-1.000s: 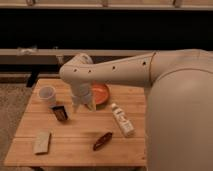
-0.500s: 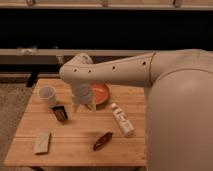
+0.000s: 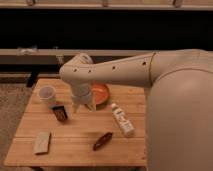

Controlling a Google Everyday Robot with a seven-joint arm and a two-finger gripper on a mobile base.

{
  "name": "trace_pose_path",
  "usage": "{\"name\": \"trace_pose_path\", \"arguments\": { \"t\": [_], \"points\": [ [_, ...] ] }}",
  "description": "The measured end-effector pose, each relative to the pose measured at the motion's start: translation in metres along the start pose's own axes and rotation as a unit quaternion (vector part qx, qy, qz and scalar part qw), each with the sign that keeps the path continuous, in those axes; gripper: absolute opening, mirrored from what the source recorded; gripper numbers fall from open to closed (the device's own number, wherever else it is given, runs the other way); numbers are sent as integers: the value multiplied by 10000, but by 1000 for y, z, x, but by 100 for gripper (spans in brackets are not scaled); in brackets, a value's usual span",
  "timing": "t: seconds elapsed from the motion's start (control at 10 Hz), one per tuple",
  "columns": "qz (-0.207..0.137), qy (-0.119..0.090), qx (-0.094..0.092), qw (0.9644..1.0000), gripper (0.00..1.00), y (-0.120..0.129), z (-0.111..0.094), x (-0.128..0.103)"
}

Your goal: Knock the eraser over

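White and bulky, the robot arm [image 3: 115, 72] reaches over the light wooden slatted table [image 3: 75, 145]. Its gripper [image 3: 83, 106] hangs by the round orange plate [image 3: 103, 94]; it is part open. Just left of it, below the white cup [image 3: 47, 94], sits the small black rectangular eraser [image 3: 60, 113].

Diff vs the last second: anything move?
Nothing visibly changed. The gripper still hangs over the table between the eraser and the bowl; eraser, cup and bowl sit where they were.
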Motion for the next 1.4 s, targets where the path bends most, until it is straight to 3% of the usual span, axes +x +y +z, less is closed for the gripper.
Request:
{"name": "trace_pose_path", "arguments": {
  "t": [0.2,0.7,1.4],
  "points": [
    [-37,-69,-38,10000,65,3,0,-12],
    [-313,-338,-212,9987,65,45,6,-53],
    [-714,-361,-224,9965,65,82,28,-105]
  ]
}}
